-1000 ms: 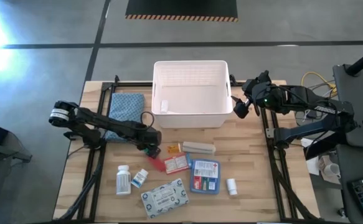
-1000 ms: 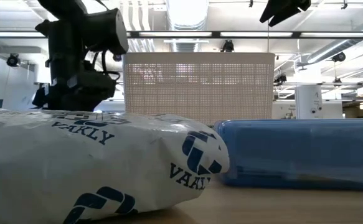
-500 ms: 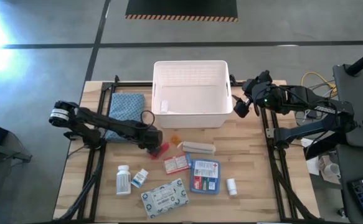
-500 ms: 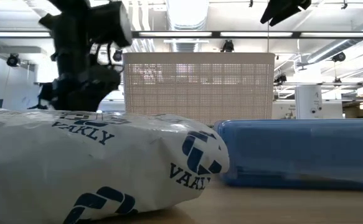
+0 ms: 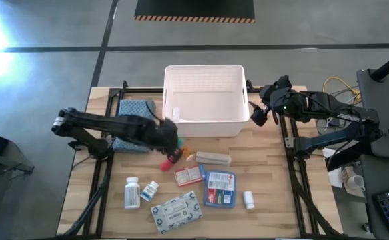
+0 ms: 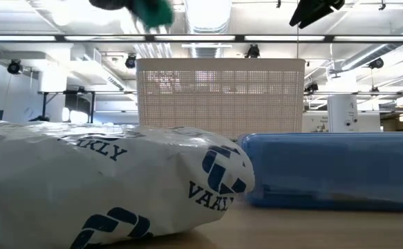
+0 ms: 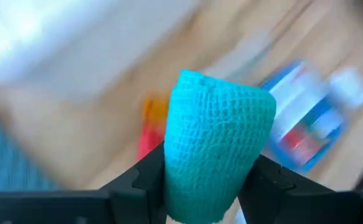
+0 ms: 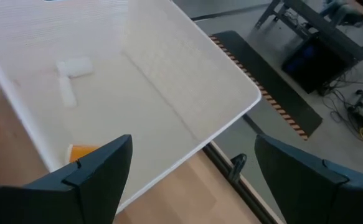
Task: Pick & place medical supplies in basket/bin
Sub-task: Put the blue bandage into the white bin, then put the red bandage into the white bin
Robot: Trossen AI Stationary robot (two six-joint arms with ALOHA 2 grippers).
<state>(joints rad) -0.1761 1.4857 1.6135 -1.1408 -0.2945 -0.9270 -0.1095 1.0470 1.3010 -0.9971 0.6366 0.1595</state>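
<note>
- The left pincer [image 7: 209, 186] grips a teal mesh-textured roll [image 7: 215, 140] between its two dark fingers [image 7: 145, 177]; the roll stands upright in the grip and fills the gap.
- In the high view the left pincer [image 5: 169, 137] is blurred. It sits above the counter [image 5: 274, 193], just in front of the near wall of the white bin [image 5: 205, 100] and beside the blue-grey folded cloth [image 5: 135, 112].
- A red tube [image 5: 175, 157] lies on the counter just beside the left pincer.
- The right pincer [image 5: 255, 112] hangs off the right end of the bin with its fingers spread wide and nothing between them. Its wrist view looks down into the bin [image 8: 169, 81].
- Inside the bin lie small white items [image 8: 72, 68] and an orange-tipped piece [image 8: 81, 151].
- The remaining supplies lie on the counter in front of the bin:
  - a beige bar [image 5: 212, 158];
  - a red-white packet [image 5: 189, 175];
  - a blue-red packet [image 5: 219, 189];
  - a grey-white patterned flat pack [image 5: 175, 212];
  - a white pill bottle [image 5: 132, 192] at the left;
  - a small blue-white bottle [image 5: 150, 190] beside it;
  - a smaller white bottle [image 5: 248, 199] at the right.
</note>
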